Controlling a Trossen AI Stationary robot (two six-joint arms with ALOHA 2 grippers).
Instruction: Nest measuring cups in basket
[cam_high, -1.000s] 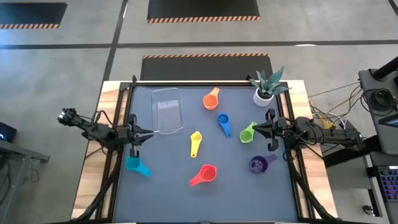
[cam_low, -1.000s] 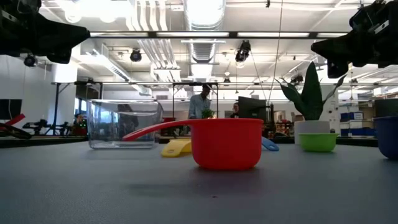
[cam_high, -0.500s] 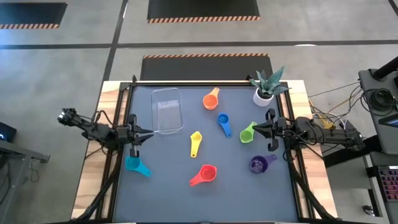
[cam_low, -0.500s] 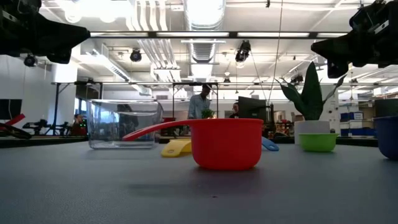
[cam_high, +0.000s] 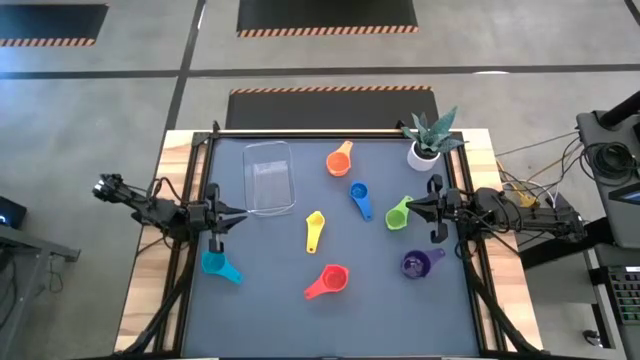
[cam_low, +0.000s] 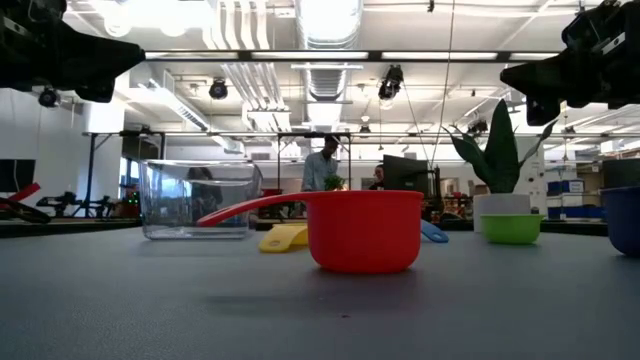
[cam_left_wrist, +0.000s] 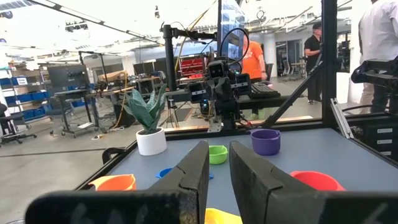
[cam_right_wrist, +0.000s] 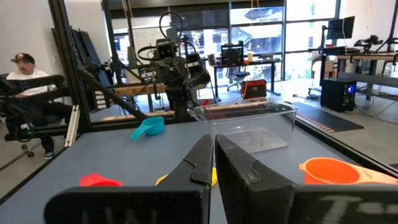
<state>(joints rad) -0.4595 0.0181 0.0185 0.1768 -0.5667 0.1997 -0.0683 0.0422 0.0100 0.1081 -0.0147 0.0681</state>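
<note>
Setting: dark grey table (cam_high: 270, 310) sitting on a wooden frame in a large open workshop; in the low view a person (cam_low: 320, 165) is standing far behind it.
Basket: clear basket (cam_high: 269, 176) is lying at the far left part of the table with nothing showing inside; in the low view it is standing left of centre (cam_low: 196, 198).
Orange cup: orange measuring cup (cam_high: 339, 159) is resting just right of the basket, near the far edge.
Blue cup: blue measuring cup (cam_high: 359, 196) is sitting near the table's middle, between the orange one and the green one.
Green cup: green measuring cup (cam_high: 398, 214) is lying at the right, just in front of the right gripper's tips.
Yellow cup: yellow measuring cup (cam_high: 314, 231) is lying at the centre.
Red cup: red measuring cup (cam_high: 328, 281) is sitting toward the near edge, filling the middle of the low view (cam_low: 364, 231).
Purple cup: purple measuring cup (cam_high: 417, 263) is resting at the near right.
Teal cup: teal measuring cup (cam_high: 219, 266) is resting at the near left, beside the left arm.
Plant: potted plant (cam_high: 427, 141) in a white pot is standing at the far right corner.
Left gripper: left gripper (cam_high: 243, 214) is hovering over the left edge, near the basket's near end, fingers (cam_left_wrist: 194, 175) standing slightly apart and holding nothing.
Right gripper: right gripper (cam_high: 408, 206) is hovering over the right edge, fingers (cam_right_wrist: 202, 160) pressed together and holding nothing.
</note>
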